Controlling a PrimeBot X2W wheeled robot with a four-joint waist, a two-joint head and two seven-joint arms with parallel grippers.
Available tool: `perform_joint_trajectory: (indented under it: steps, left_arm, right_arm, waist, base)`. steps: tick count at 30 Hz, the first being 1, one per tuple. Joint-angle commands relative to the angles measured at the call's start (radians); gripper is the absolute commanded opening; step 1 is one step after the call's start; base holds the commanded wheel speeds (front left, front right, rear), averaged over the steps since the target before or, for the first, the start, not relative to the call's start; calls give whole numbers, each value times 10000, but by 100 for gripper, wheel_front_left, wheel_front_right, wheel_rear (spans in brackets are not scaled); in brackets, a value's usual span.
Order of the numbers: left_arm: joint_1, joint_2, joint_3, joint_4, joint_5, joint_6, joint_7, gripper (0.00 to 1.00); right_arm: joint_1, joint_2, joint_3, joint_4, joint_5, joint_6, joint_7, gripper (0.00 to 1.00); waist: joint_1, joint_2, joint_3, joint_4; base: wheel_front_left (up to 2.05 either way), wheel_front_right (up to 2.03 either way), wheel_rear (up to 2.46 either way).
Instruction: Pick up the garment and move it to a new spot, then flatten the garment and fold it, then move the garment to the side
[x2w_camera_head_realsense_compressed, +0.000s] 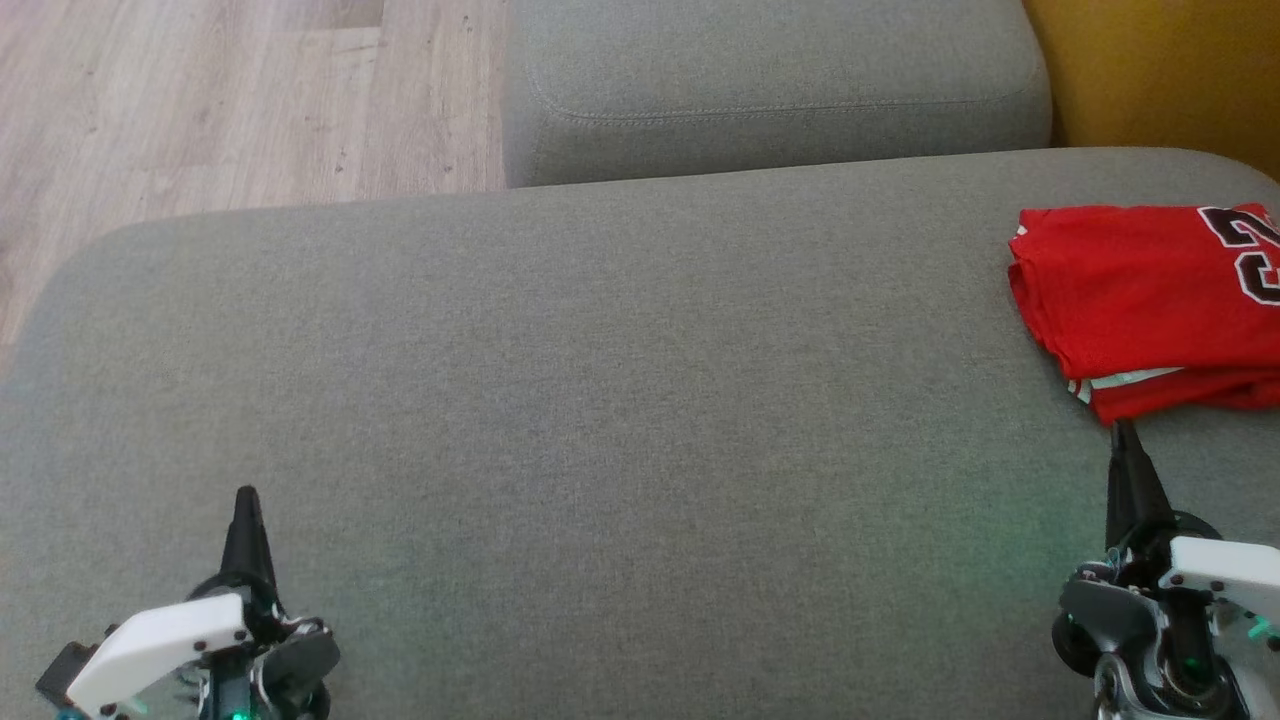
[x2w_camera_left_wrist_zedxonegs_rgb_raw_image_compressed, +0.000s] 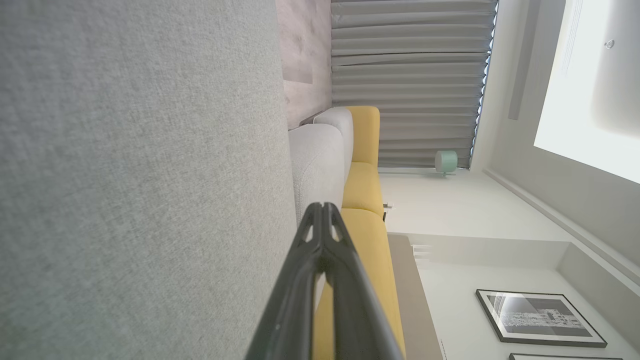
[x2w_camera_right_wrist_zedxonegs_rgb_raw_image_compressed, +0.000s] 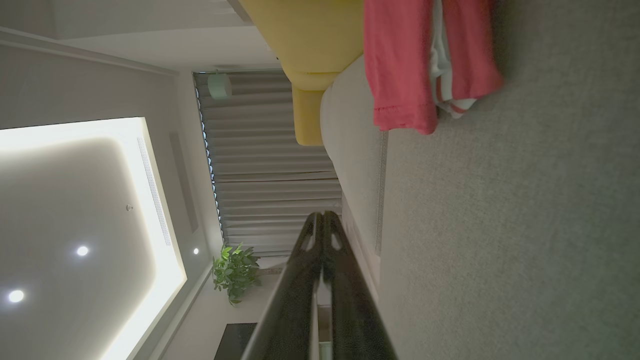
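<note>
A folded red basketball jersey (x2w_camera_head_realsense_compressed: 1140, 300) with black-and-white numerals lies at the far right edge of a broad grey fabric sofa cushion (x2w_camera_head_realsense_compressed: 600, 400). The right gripper (x2w_camera_head_realsense_compressed: 1122, 432), dark fingers pressed together and empty, points at its near hem, short of it. The left gripper (x2w_camera_head_realsense_compressed: 246, 497), likewise closed on nothing, sits well apart across the cushion. Pale wood flooring (x2w_camera_head_realsense_compressed: 200, 100) lies beyond.

- The right gripper (x2w_camera_right_wrist_zedxonegs_rgb_raw_image_compressed: 323, 216) has its two dark fingers pressed together, holding nothing.
- A folded red garment (x2w_camera_right_wrist_zedxonegs_rgb_raw_image_compressed: 400, 65) lies on the grey sofa cushion (x2w_camera_right_wrist_zedxonegs_rgb_raw_image_compressed: 500, 225).
- A green plant (x2w_camera_right_wrist_zedxonegs_rgb_raw_image_compressed: 235, 272) stands by grey curtains (x2w_camera_right_wrist_zedxonegs_rgb_raw_image_compressed: 270, 165).
</note>
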Motion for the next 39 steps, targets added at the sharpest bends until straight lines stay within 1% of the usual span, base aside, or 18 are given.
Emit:
perform_joint_trajectory:
  steps: [1,39]
  left_arm:
    - [-483,85,397,-283,32,-71,86,0]
    - [-492,4,512,-278,128,-71,178,0]
  right_arm:
    - [-464,-163,180,-325,17,-7,57,0]
    - [-473,-99,90,-320,-59,-7,130,0]
  waist:
    - [0,0,-1,0]
    - [0,0,-2,0]
  base:
    - [0,0,0]
    - [0,0,0]
